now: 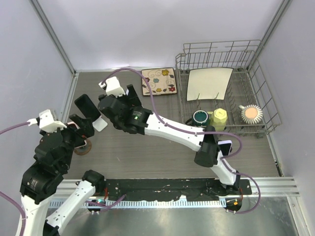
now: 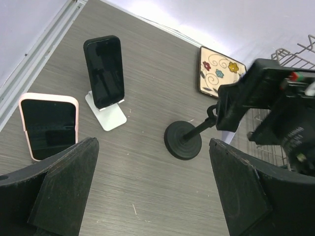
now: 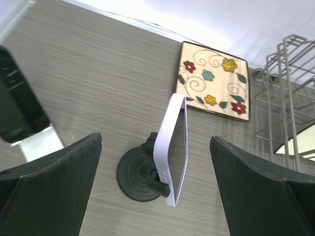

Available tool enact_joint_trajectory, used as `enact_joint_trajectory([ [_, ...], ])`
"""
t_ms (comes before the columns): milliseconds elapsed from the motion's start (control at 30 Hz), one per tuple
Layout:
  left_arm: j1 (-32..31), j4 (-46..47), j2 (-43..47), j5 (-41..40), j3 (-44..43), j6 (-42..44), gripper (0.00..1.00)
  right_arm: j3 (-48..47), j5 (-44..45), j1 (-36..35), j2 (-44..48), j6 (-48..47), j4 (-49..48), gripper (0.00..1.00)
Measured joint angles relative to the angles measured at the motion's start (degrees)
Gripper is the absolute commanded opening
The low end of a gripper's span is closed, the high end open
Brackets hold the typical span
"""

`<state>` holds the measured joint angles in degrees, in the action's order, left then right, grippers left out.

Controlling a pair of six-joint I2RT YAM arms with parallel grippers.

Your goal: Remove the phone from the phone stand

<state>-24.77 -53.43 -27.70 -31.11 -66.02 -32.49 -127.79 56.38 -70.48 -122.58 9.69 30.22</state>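
Observation:
Three phones stand on stands. A white-cased phone (image 3: 172, 147) sits edge-on in a black round-based stand (image 3: 138, 174), straight below my open right gripper (image 3: 157, 189), between its two fingers without touching them. A black phone (image 2: 104, 71) leans on a white stand (image 2: 106, 115) at the far left. A pink-cased phone (image 2: 49, 124) stands nearer, beside my left finger (image 2: 64, 191). My left gripper (image 2: 152, 196) is open and empty above bare table. The black stand's base (image 2: 183, 140) shows ahead of it, under the right gripper's body (image 2: 266, 98).
A floral tile (image 1: 158, 81) lies at the back. A wire dish rack (image 1: 224, 91) at the right holds a white plate, a mug and cups. The metal back-left wall rail (image 1: 69, 96) runs close to the black phone (image 1: 87, 108).

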Motion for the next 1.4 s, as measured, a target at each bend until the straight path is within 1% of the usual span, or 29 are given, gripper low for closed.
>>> enact_joint_trajectory([
  [33, -0.33, -0.33, 0.44, -0.07, 0.2, -0.02, 0.98, -1.29, 1.44, 0.04, -1.33, -0.39, 0.74, 0.92],
  [67, -0.66, -0.55, 0.79, -0.15, 0.37, -0.02, 0.98, -2.03, 2.8, 0.09, -2.45, -0.79, 1.29, 0.86],
  [133, -1.22, -0.61, 1.36, -0.26, 0.9, -0.02, 0.98, -2.19, 5.01, 0.09, -3.72, -1.33, 2.34, 0.83],
  [233, -1.97, -0.7, 1.86, -0.22, 2.01, -0.02, 0.98, -2.19, 7.54, 0.24, -5.27, -1.81, 3.45, 0.71],
  [267, -2.16, -0.72, 1.9, -0.15, 2.34, -0.02, 0.98, -2.16, 7.96, 0.37, -5.51, -1.99, 3.72, 0.65],
  [433, -2.67, -0.59, 1.9, 0.61, 3.26, 0.02, 0.98, -1.55, 8.87, 1.16, -5.73, -1.84, 4.46, 0.51],
  [467, -2.71, -0.44, 1.9, 0.81, 3.43, 0.02, 0.98, -1.53, 9.01, 1.38, -5.73, -1.84, 4.52, 0.44],
  [533, -2.75, -0.26, 1.9, 1.36, 3.82, 0.07, 0.97, -1.4, 9.05, 1.84, -5.73, -1.86, 4.52, 0.39],
  [633, -2.86, 0.72, 1.9, 3.54, 4.83, 0.63, 0.98, -0.22, 8.66, 2.62, -5.68, -1.79, 4.04, 0.24],
  [667, -2.89, 1.4, 1.86, 4.96, 5.51, 1.29, 0.98, 0.7, 8.35, 2.78, -5.6, -1.88, 3.69, 0.15],
  [733, -2.89, 2.58, 1.7, 7.21, 6.64, 1.95, 0.98, 3.69, 8.24, 2.91, -4.7, -2.43, 1.18, 0.08],
  [767, -2.89, 3.37, 1.53, 8.68, 7.39, 2.47, 0.98, 5.33, 7.69, 3.04, -3.56, -2.6, 0.0, 0.01],
  [867, -2.89, 6.05, 0.63, 13.27, 9.99, 4.07, 1.0, 12.41, 4.46, 3.13, 1.51, -3.8, -2.78, 0.01],
  [1000, -2.89, 12.13, 0.0, 18.84, 15.67, 6.01, 1.0, 23.17, -1.18, 3.23, 9.57, -6.14, -6.36, 0.01],
  [1233, -2.89, 28.68, -0.52, 27.58, 29.94, 7.37, 0.98, 40.74, -11.32, 4.5, 23.06, -10.05, -15.87, 0.01],
  [1400, -2.89, 42.18, -5.33, 33.68, 36.5, 8.22, 0.98, 50.1, -15.93, 5.42, 29.33, -11.45, -23.71, 0.01],
])
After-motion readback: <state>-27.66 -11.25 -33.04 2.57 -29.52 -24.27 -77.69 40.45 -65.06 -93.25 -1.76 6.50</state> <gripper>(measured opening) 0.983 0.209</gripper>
